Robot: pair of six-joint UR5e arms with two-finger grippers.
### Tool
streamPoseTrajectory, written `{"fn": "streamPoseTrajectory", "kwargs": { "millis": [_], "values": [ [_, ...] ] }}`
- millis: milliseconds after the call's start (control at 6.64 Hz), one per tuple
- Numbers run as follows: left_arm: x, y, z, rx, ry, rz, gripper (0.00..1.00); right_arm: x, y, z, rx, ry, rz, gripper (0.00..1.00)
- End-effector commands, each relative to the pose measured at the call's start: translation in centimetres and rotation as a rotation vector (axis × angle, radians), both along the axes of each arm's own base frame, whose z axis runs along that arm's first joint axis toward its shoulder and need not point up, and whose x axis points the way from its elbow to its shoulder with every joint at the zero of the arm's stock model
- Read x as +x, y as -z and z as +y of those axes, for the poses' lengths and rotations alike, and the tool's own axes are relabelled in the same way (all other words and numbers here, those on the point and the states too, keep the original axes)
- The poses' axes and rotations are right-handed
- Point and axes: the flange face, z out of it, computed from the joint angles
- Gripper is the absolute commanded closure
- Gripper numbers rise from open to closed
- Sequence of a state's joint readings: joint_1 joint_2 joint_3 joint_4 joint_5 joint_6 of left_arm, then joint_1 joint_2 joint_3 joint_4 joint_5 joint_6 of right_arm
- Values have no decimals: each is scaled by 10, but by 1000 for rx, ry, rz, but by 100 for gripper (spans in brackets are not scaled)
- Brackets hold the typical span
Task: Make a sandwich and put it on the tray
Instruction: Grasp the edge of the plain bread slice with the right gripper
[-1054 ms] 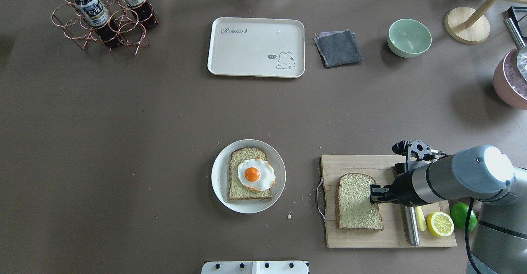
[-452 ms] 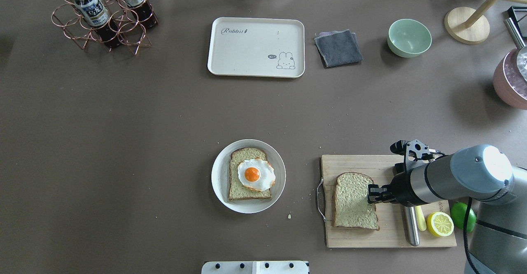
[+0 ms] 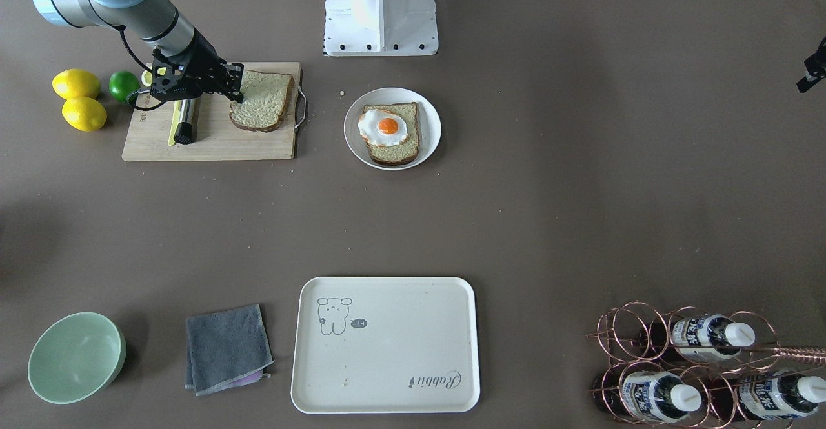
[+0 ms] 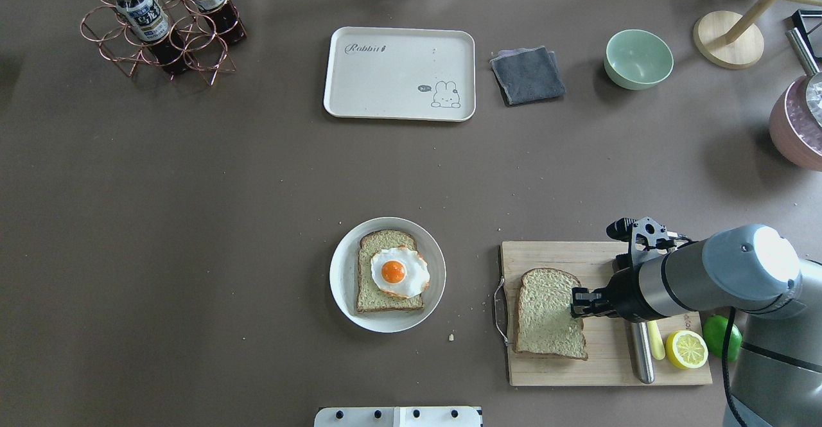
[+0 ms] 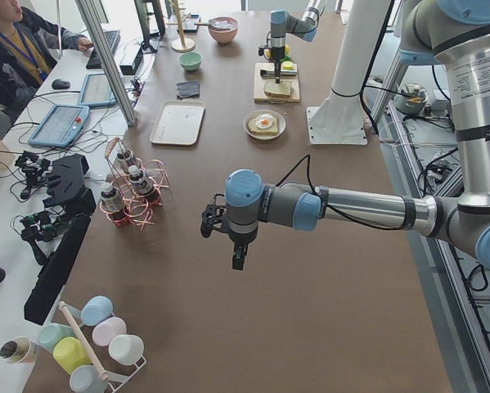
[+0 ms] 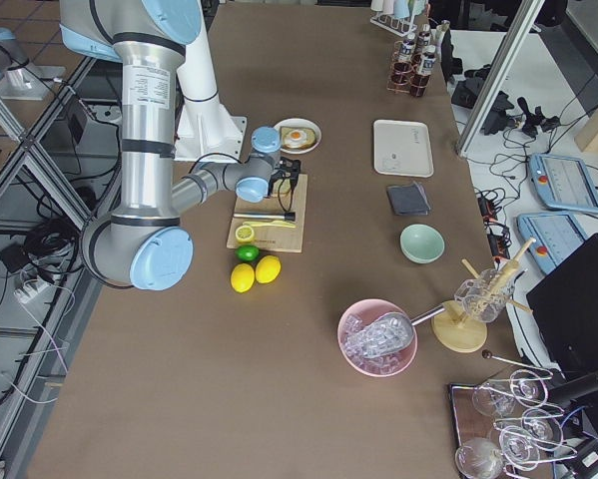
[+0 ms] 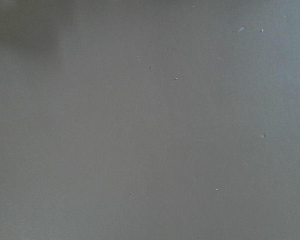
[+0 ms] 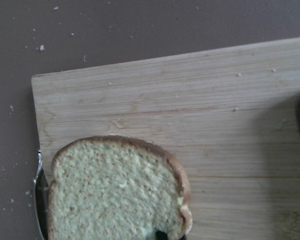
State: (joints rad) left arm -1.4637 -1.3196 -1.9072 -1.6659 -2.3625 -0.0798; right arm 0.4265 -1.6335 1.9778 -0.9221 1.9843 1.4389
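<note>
Two slices: right gripper (image 4: 576, 303) pinches the loose slice (image 4: 547, 316) by its edge at the near-right cutting board (image 4: 578, 257); egg (image 4: 399, 272) tops the plated slice (image 4: 370, 297). Tray (image 4: 385, 83) lies far, centre. Left gripper (image 5: 238, 260): spread or closed, cannot tell.

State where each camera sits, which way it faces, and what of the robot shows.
Front-facing: across the table, facing the robot's base; right arm upper left.
Overhead: above the table, looking down; right gripper pinching the bread slice.
Exterior left: table's end; left arm near, left gripper over table.
Exterior right: opposite end; right arm near.
Left wrist: bare table only.
Right wrist: bread slice on cutting board.
Shared: overhead and right wrist show that slice.
</note>
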Motion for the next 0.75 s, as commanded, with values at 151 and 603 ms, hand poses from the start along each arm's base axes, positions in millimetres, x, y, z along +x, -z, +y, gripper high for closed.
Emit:
{"fn": "streamPoseTrajectory", "kwargs": {
  "millis": [151, 603],
  "values": [
    [-5, -1, 5, -4, 11, 2, 2, 6, 22, 5, 1, 29, -47, 100],
    [-5, 2, 5, -1, 11, 4, 2, 16, 36, -10, -12, 33, -85, 100]
  ]
}}
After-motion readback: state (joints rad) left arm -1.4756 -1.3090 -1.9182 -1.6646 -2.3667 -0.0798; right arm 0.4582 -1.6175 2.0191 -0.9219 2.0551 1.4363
